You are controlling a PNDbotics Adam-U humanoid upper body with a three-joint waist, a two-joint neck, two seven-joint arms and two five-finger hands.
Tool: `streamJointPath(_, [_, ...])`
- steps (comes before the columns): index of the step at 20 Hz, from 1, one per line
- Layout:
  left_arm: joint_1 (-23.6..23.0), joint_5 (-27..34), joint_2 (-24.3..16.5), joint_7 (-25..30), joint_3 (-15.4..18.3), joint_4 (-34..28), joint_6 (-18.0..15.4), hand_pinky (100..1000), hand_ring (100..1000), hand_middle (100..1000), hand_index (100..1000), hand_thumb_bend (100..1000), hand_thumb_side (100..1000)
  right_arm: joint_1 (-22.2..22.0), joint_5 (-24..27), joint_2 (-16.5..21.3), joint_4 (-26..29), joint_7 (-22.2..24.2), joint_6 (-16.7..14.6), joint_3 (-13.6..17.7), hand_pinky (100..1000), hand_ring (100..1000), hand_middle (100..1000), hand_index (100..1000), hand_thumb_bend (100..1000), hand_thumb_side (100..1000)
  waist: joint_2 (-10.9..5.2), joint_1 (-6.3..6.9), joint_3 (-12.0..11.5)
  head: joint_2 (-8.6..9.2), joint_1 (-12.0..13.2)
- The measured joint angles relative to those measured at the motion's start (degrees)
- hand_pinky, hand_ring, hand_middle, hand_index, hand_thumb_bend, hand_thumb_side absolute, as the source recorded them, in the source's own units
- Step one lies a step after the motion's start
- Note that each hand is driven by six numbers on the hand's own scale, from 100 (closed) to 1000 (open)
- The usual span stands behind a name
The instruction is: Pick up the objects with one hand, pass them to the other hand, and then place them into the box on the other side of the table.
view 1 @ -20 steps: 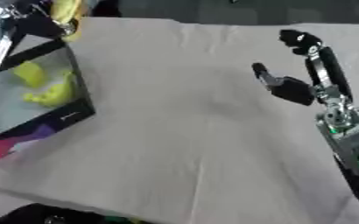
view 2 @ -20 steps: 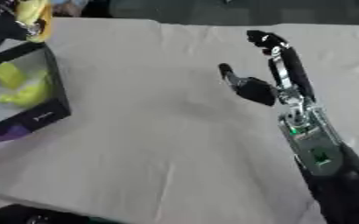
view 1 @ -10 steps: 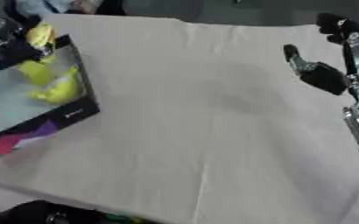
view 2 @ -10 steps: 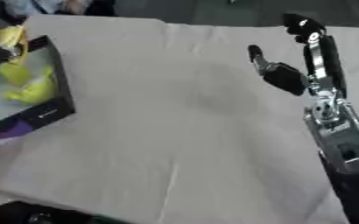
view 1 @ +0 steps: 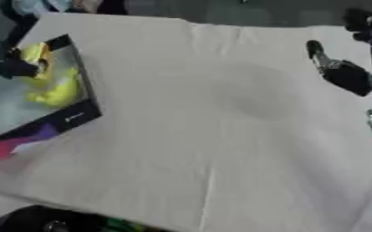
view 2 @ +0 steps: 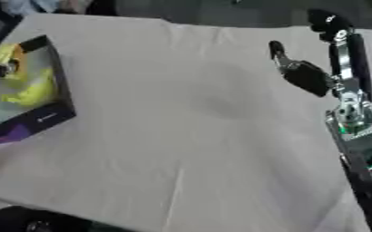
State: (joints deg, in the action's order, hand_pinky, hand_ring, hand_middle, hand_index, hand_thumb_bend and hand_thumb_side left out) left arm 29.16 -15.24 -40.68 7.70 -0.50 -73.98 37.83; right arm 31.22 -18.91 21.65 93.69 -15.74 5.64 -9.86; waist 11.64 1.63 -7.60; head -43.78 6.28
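Note:
A black-rimmed box [view 1: 76, 116] with a purple and pink side stands at the table's left. A yellow object [view 1: 59, 91] lies inside it. My left hand [view 1: 16, 68] shows only partly at the left edge, over the box's far part. It is curled on a second yellow object with an orange patch [view 1: 36, 54], held just above the box's inside. My right hand [view 2: 306, 76] is raised at the right side of the table. It is open, fingers pointing up and thumb out, with nothing in it.
A creased white cloth [view 1: 221, 113] covers the table. The table's front edge runs along the bottom, with dark things [view 1: 46, 221] below it. Something blue [view 1: 38, 5] sits past the far left corner.
The camera has shifted. My left hand has brought the yellow object down from beyond the box's far corner to over the box. The right hand stays raised and open.

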Motion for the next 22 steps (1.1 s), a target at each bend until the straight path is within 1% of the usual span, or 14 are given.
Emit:
streamJointPath(2, [-0.03,-0.25,0.04,-1.38,0.04,0.67,-0.69,842,789,801,825,898,644,0.00,0.22,0.18,0.21,-0.27,0.15,0.33,835,817,764,845,405,342,0.00,-0.09,0.07,0.00,-0.20])
streamJointPath(3, [-0.14,-0.48,0.12,-2.14,0.18,0.77,-1.06,852,801,820,841,965,683,0.00,0.37,0.31,0.29,-0.40,0.20,0.50,836,817,765,845,405,342,0.00,-0.13,0.07,0.00,-0.34])
streamJointPath(4, [-0.38,-0.62,0.21,-2.93,0.33,0.77,-1.40,861,813,837,859,1000,748,0.00,0.49,0.37,0.32,-0.51,0.25,0.61,836,817,765,846,405,343,0.00,-0.14,0.08,0.00,-0.43])
streamJointPath(8, [-1.20,-0.93,0.34,-6.02,0.96,0.44,-2.61,867,816,868,867,997,837,-0.04,0.62,0.68,0.61,-0.91,0.44,0.96,836,817,765,846,404,342,0.00,-0.14,0.11,0.00,-1.00])
streamJointPath(9, [-1.52,-0.86,0.42,-6.83,1.36,0.04,-2.89,867,816,868,867,997,837,-0.09,0.63,0.91,0.65,-0.96,0.46,1.01,836,817,765,846,404,342,0.00,-0.14,0.13,0.00,-1.23])
streamJointPath(10, [-1.87,-0.59,0.43,-7.67,1.83,-0.49,-3.16,865,812,871,859,885,739,-0.27,0.64,1.11,0.73,-1.04,0.51,1.17,836,816,764,846,403,342,0.00,-0.14,0.13,0.00,-1.47])
streamJointPath(11, [-2.22,-0.17,0.45,-8.52,2.46,-1.32,-3.53,864,809,873,858,859,712,-0.49,0.70,1.37,0.91,-1.15,0.58,1.35,836,816,764,846,401,342,0.00,-0.18,0.13,0.00,-1.72])
streamJointPath(12, [-2.61,0.46,0.49,-9.41,3.16,-2.39,-4.06,852,797,877,855,787,665,-0.56,0.83,1.54,1.11,-1.30,0.60,1.54,836,817,766,846,406,326,0.00,-0.23,0.15,0.00,-2.01])
streamJointPath(13, [-2.94,1.20,0.64,-10.32,4.00,-3.52,-4.71,846,791,880,857,781,659,-0.57,1.00,1.78,1.42,-1.48,0.62,1.75,836,818,768,847,336,371,0.00,-0.30,0.15,0.00,-2.38])
streamJointPath(14, [-3.25,1.96,0.96,-11.25,4.96,-4.74,-5.45,840,786,873,843,770,615,-0.67,1.12,1.99,1.77,-1.67,0.66,2.01,837,819,769,850,389,333,0.00,-0.33,0.15,0.00,-2.75])
streamJointPath(16, [-3.44,3.67,1.67,-13.14,7.15,-7.55,-7.17,839,786,874,843,763,608,-1.02,1.60,2.50,2.44,-1.96,0.83,2.48,837,821,771,854,359,351,0.00,-0.33,0.16,0.00,-3.70])
streamJointPath(17, [-3.49,4.65,2.05,-14.11,8.19,-9.08,-8.08,840,793,881,848,763,604,-1.05,1.88,2.70,2.71,-2.12,0.98,2.73,839,827,778,867,269,385,0.00,-0.33,0.19,0.00,-4.23])
streamJointPath(20, [-3.66,7.37,4.03,-16.96,10.78,-13.62,-10.83,843,806,892,860,780,605,-1.19,3.36,2.96,3.50,-2.69,1.51,3.56,839,829,780,873,217,428,0.00,-0.33,0.52,0.00,-6.32])
streamJointPath(22, [-4.49,9.19,5.89,-18.80,11.55,-16.53,-12.60,839,804,893,863,787,598,-1.57,4.77,2.96,3.60,-3.30,1.76,4.22,839,829,780,869,247,382,0.00,-0.33,1.00,0.00,-7.53])
